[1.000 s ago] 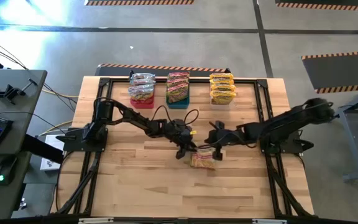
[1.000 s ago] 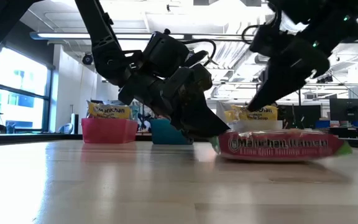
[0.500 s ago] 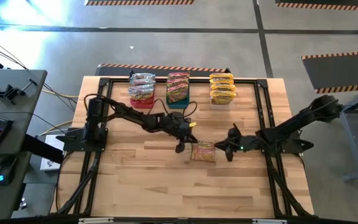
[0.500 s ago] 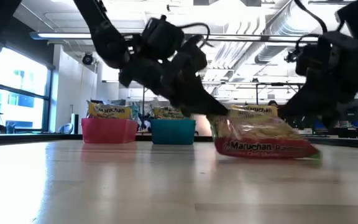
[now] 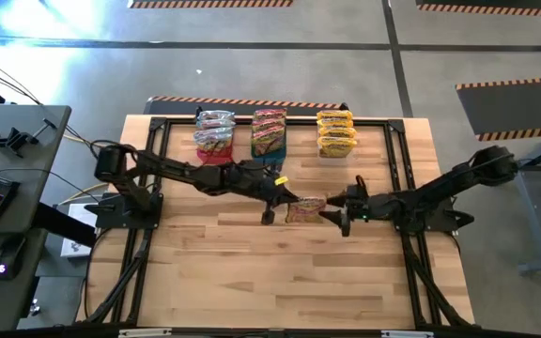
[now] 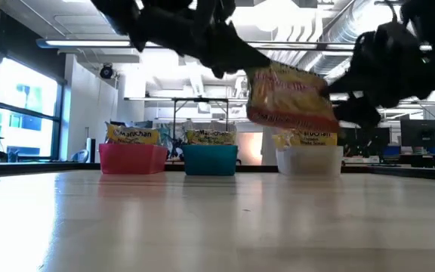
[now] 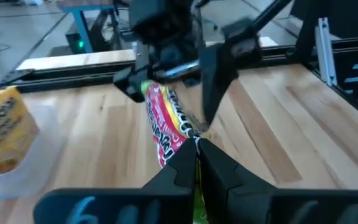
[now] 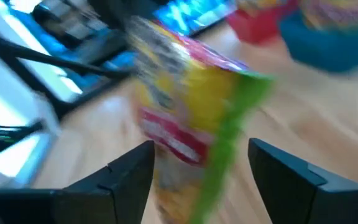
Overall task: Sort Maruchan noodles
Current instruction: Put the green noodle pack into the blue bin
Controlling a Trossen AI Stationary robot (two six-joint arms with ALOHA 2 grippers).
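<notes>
Aloft, noodle packet in left gripper

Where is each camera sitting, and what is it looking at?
High view: above, looking straight down; both arms, table.
Low view: table height, looking across; arms overhead, lifted noodle packet.
Left wrist: behind shut left gripper pinching the packet.
Right wrist: behind open right gripper.
All four share that packet.

Bright overhead ceiling lights; arms backlit; right wrist view motion-blurred.
</notes>
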